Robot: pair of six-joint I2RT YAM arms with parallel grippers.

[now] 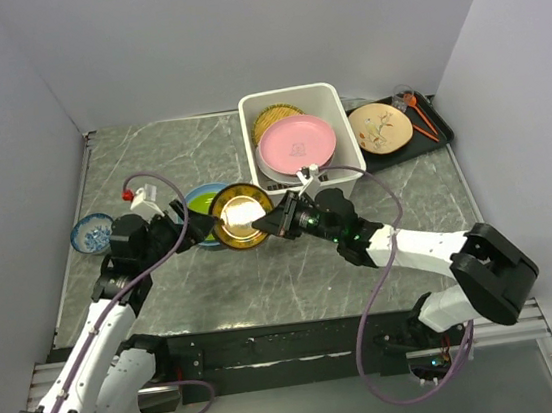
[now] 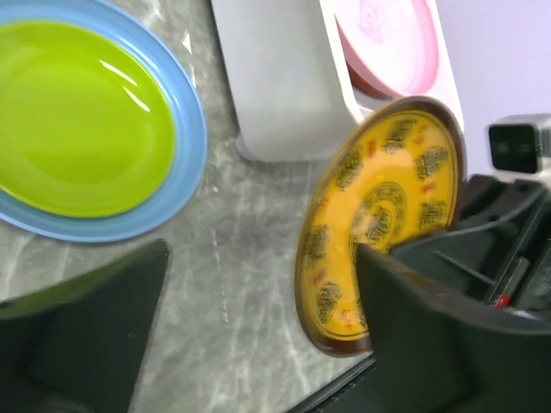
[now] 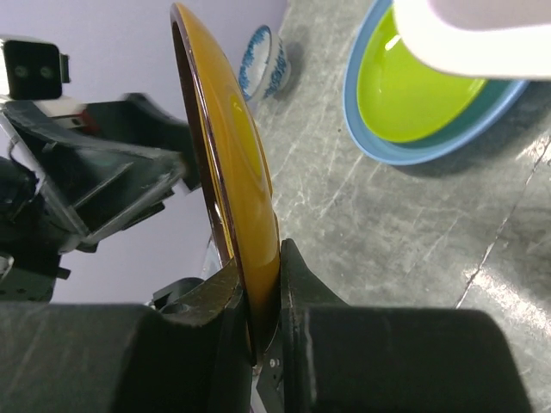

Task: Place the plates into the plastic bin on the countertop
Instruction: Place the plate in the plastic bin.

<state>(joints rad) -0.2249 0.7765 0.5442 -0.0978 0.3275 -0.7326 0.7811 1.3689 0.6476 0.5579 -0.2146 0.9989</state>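
Note:
A yellow plate [image 1: 240, 215] with a dark brown rim and medallion pattern is held roughly flat above the countertop [image 1: 150, 162]. My right gripper [image 3: 258, 284] is shut on its rim [image 3: 232, 155]. My left gripper [image 2: 258, 258] is open on the plate's other side [image 2: 379, 198], one finger [image 2: 422, 327] in front of it. The white plastic bin [image 1: 328, 94] behind holds a pink plate [image 1: 297, 143] over a yellow lattice plate [image 1: 274, 120]. A green plate [image 1: 203, 203] lies on a blue plate [image 2: 185, 163] left of the bin.
A cream branch plate [image 1: 380, 127] lies on a black tray [image 1: 441, 136] right of the bin, with orange utensils [image 1: 418, 116]. A small blue patterned bowl [image 1: 91, 232] sits at the far left. Grey walls close in three sides.

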